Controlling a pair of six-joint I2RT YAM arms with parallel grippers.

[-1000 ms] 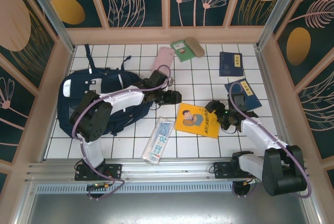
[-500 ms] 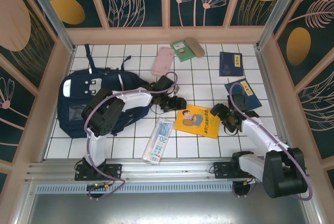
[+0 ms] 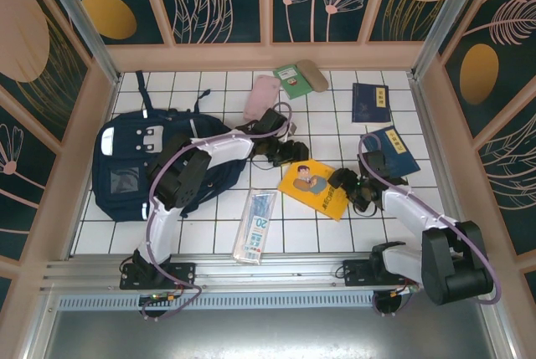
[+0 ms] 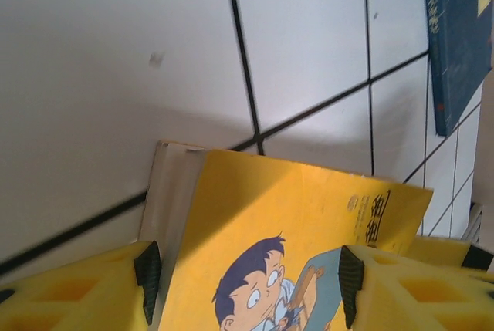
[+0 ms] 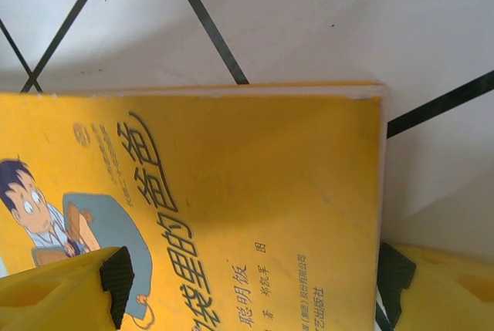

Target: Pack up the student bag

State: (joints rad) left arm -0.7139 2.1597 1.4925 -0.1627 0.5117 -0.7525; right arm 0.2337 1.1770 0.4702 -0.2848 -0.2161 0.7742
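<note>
Swung my left pincer [image 3: 287, 154] away from the backpack [image 3: 126, 171] over to the yellow book [image 3: 311, 187], at its far corner. Slid my right pincer [image 3: 347, 183] left onto the opposite edge, and the book got nudged a bit left.

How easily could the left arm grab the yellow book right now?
Probably easily: the left gripper hangs open over a corner of the yellow book, a finger on either side, nothing between. The right gripper sits at the opposite edge, right up against it.

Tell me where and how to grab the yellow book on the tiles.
Take the yellow book by its right edge, coming in low from the right: it lies flat and thin on the tiles, and that edge faces the open right gripper.
</note>
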